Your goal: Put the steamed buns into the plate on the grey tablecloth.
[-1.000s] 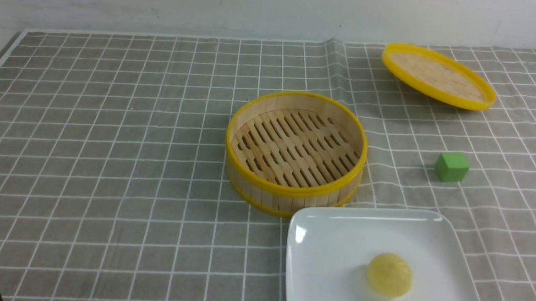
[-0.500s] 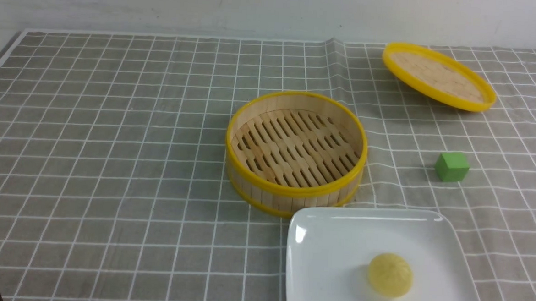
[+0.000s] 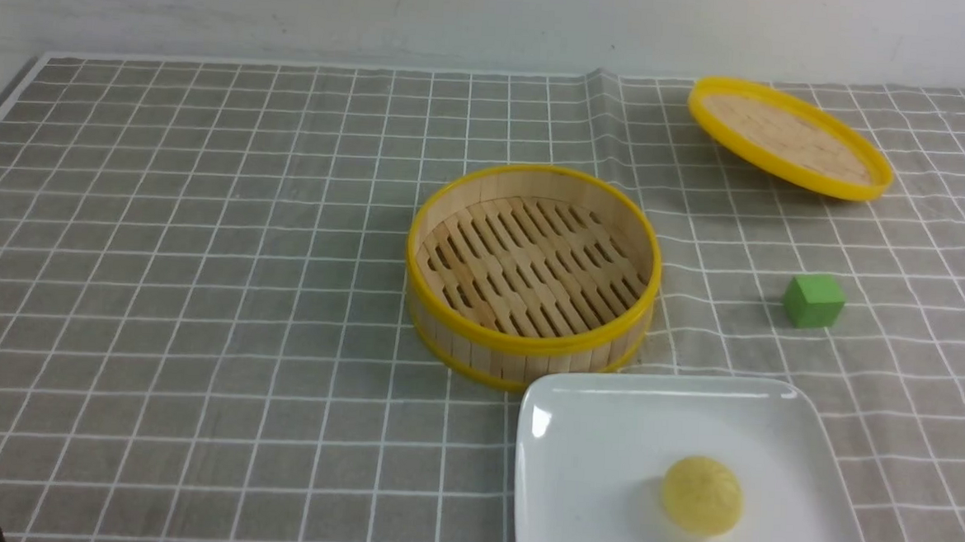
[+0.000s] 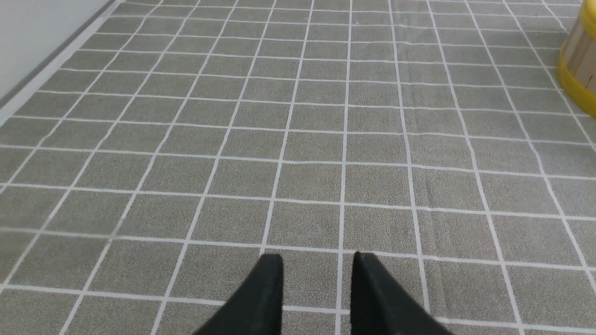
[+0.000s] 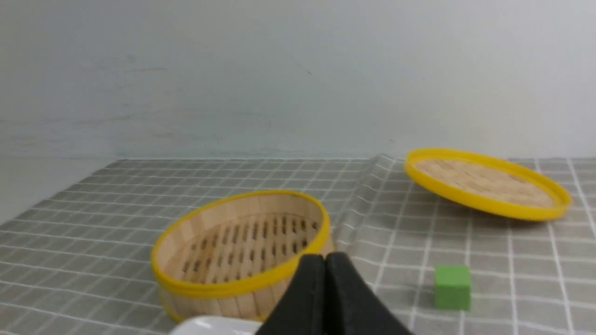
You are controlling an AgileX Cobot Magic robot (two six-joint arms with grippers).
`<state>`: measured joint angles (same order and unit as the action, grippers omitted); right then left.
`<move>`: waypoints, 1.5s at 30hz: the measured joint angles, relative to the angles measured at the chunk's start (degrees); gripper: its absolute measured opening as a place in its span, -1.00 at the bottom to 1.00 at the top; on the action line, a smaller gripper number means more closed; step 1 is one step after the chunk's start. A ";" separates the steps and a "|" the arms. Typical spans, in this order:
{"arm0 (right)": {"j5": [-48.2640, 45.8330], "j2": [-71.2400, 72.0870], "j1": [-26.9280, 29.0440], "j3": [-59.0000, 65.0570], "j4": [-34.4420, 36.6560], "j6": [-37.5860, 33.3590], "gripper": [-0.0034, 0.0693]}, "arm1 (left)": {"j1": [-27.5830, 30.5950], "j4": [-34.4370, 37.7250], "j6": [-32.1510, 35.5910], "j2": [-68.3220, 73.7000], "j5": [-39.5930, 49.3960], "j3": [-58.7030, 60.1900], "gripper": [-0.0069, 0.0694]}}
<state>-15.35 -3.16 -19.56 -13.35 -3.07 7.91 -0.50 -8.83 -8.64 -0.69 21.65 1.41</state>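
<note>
A pale-yellow steamed bun point(image 3: 701, 495) lies inside the white square plate point(image 3: 550, 481) at the near right of the grey tablecloth point(image 3: 201, 289). Only my left gripper's fingertips show in the front view, at the bottom left corner. In the left wrist view my left gripper point(image 4: 318, 260) hovers over bare cloth point(image 4: 298, 139), its black fingers apart with nothing between them. In the right wrist view my right gripper point(image 5: 324, 258) is shut with its fingers pressed together and empty, and only a sliver of the plate's rim point(image 5: 209, 325) shows beside it. The bun is hidden in both wrist views.
An empty bamboo steamer basket point(image 3: 532, 269) stands just behind the plate. Its yellow-rimmed lid point(image 3: 789, 137) lies tilted at the back right. A green cube point(image 3: 814, 300) sits right of the basket. The cloth has a raised crease point(image 3: 602, 120) behind the basket.
</note>
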 joint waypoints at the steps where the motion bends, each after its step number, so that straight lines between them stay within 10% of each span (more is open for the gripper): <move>1: -0.32 0.50 2.29 1.47 0.70 -1.54 -0.89 | 0.00 0.00 0.00 0.00 0.00 0.00 -0.19; 11: -10.65 3.76 18.61 10.79 4.91 -7.42 -0.87 | 0.00 0.00 0.00 0.00 0.00 0.00 -0.19; 45: -7.44 3.76 18.84 13.94 6.62 -1.24 -0.77 | 0.00 0.00 0.00 0.00 0.00 0.00 -0.19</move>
<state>-22.79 0.60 -0.72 0.59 3.55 6.67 -0.50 -8.83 -8.64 -0.69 21.65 1.41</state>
